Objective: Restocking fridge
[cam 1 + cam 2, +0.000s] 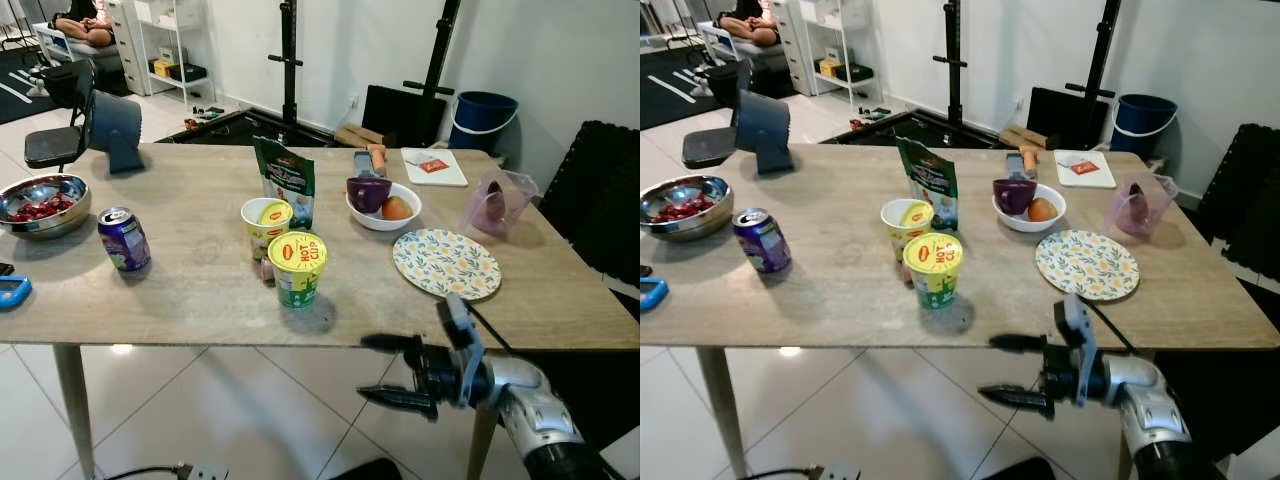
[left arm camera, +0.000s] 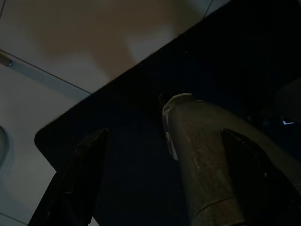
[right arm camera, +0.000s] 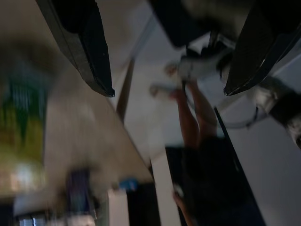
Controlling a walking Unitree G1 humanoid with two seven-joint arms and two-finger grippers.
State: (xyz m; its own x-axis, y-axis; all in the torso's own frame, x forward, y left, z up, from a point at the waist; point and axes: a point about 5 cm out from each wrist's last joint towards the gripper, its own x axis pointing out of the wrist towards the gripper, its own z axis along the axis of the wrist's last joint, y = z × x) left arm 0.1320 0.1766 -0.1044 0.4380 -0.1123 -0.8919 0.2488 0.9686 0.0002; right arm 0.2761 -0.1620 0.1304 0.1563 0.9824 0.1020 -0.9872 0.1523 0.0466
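A wooden table (image 1: pixel 190 290) carries the goods. A yellow-lidded noodle cup (image 1: pixel 297 268) stands near the front edge, with a second cup (image 1: pixel 266 224) and a green pouch (image 1: pixel 285 180) behind it. A purple soda can (image 1: pixel 124 239) stands to the left. My right gripper (image 1: pixel 364 368) is open in front of the table's front edge, right of the cups, fingers pointing left and holding nothing. The right wrist view is blurred, with the right gripper (image 3: pixel 169 92) spread wide. My left gripper (image 2: pixel 164 134) hangs open in the shade over a dark surface.
A white bowl (image 1: pixel 383 205) with a purple cup and an orange, a floral plate (image 1: pixel 446 263), a pink jug (image 1: pixel 497 203) and a cutting board (image 1: pixel 433 166) fill the right side. A steel bowl (image 1: pixel 42 203) sits far left. A person (image 1: pixel 85 22) sits far back.
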